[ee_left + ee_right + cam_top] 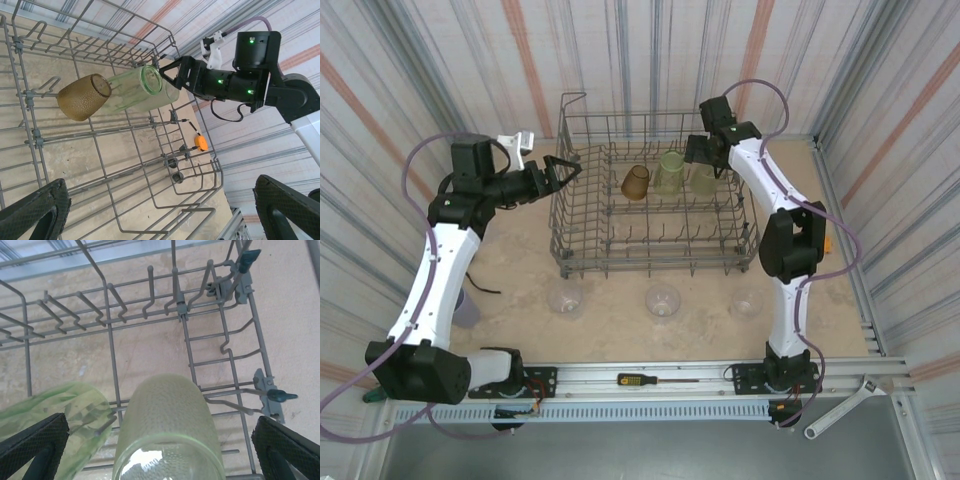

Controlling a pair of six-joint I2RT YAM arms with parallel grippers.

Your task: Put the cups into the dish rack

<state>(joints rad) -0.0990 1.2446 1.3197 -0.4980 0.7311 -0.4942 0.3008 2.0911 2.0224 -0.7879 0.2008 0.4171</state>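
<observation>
Over far-right of grey wire dish rack (582, 266), right gripper (159, 444) straddles yellowish-clear plastic tumbler (165, 412), jaws wide. Lift straight, sparing pale green tumbler (56, 419). Left gripper (568, 172) wide, empty.

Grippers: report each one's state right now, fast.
Left gripper: open, holding nothing.
Right gripper: open, straddling the yellowish-clear cup without gripping it.

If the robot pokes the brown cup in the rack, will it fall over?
Probably not far: the brown cup sits among the wires of the dish rack, which should catch it. It looks small and thin, so it is likely light and wobbly.
</observation>
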